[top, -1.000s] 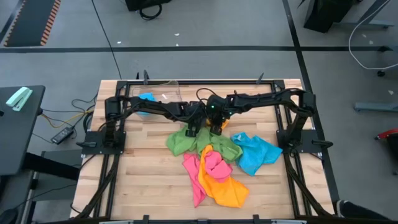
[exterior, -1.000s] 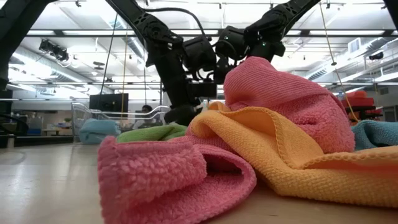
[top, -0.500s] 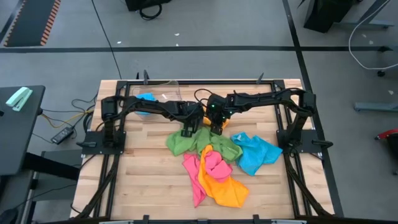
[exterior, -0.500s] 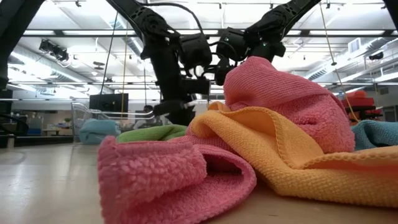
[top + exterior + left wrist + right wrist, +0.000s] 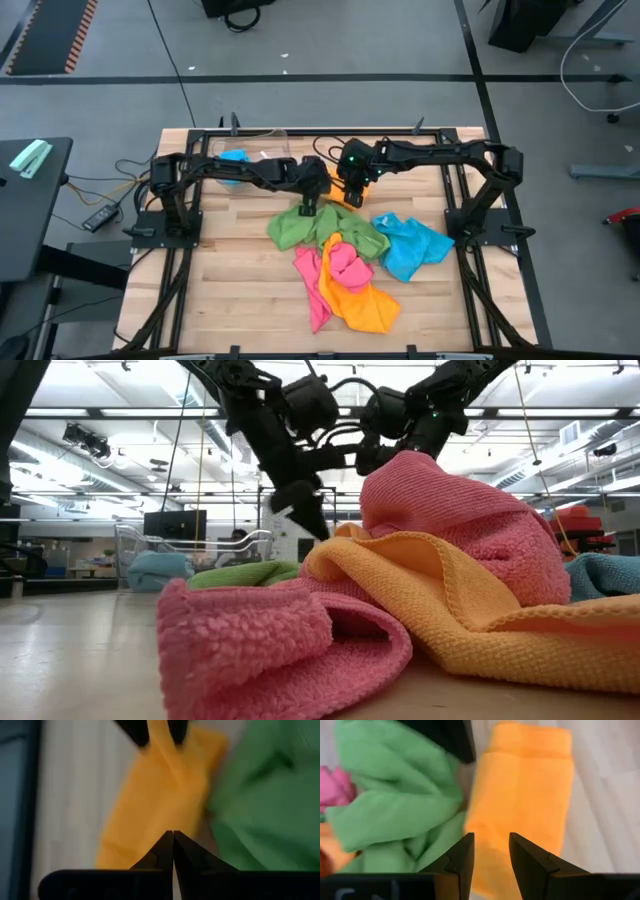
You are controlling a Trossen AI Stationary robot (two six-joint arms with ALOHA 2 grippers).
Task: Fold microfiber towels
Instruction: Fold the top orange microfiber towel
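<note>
A folded orange towel (image 5: 360, 198) (image 5: 525, 785) lies at the table's far middle, beside a crumpled green towel (image 5: 295, 228) (image 5: 390, 805). My right gripper (image 5: 350, 190) (image 5: 490, 851) stands over the orange towel's near end with cloth between its fingers. My left gripper (image 5: 308, 207) (image 5: 173, 840) hangs shut and empty just left of it, above the green towel's edge. Pink (image 5: 335, 265), orange (image 5: 365, 305) and blue (image 5: 412, 248) towels lie heaped nearer the front. My right gripper has the folded orange towel's end (image 5: 490, 865) between its two fingers, which slant down from the far side. In the left wrist view a narrow strip of the cloth (image 5: 160, 737) rises between those fingers, and the rest of the towel lies on the table.
A clear plastic bin (image 5: 255, 150) with a blue towel (image 5: 236, 158) in it stands at the far left. In the low view the pink towel (image 5: 450, 520) and the front orange towel (image 5: 470, 600) fill the foreground. Bare wood shows at the near left (image 5: 240, 290).
Both grippers have risen. My left gripper has come up off the towels near the green one, with its fingertips now clear above them. My right gripper has gone up and a little toward the table's far edge, over the folded orange towel.
</note>
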